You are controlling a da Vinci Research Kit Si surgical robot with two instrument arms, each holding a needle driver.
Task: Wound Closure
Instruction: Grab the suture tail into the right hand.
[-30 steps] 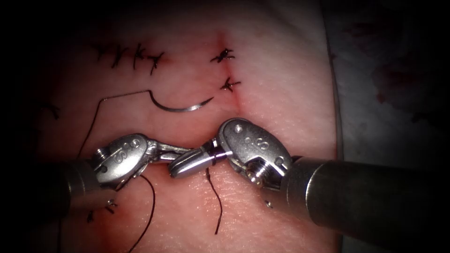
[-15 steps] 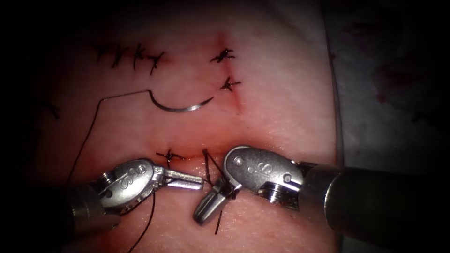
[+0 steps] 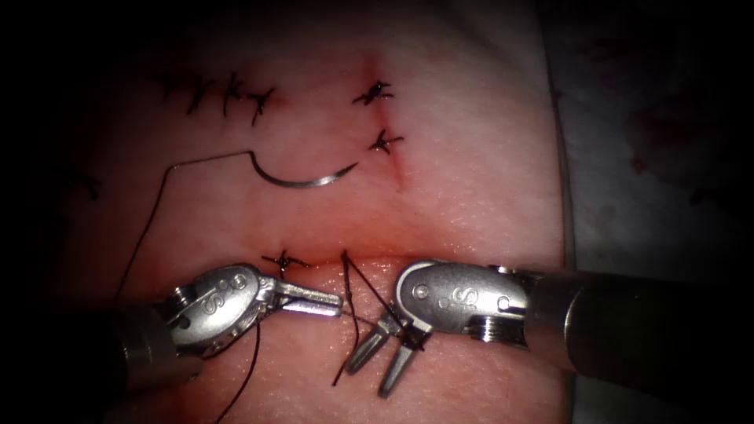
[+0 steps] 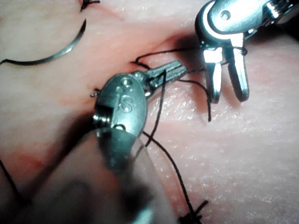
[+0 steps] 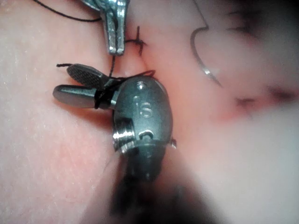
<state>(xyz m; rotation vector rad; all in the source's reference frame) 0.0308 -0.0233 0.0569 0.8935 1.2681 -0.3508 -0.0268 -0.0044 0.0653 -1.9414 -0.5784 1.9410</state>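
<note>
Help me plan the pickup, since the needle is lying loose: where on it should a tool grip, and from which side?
Probably on the body of the needle, past mid-curve toward the thread end, not the sharp tip. It lies flat on the tissue, left of the cut, held by neither tool. Coming from below, from the outer side of its curve, looks easiest.
</note>
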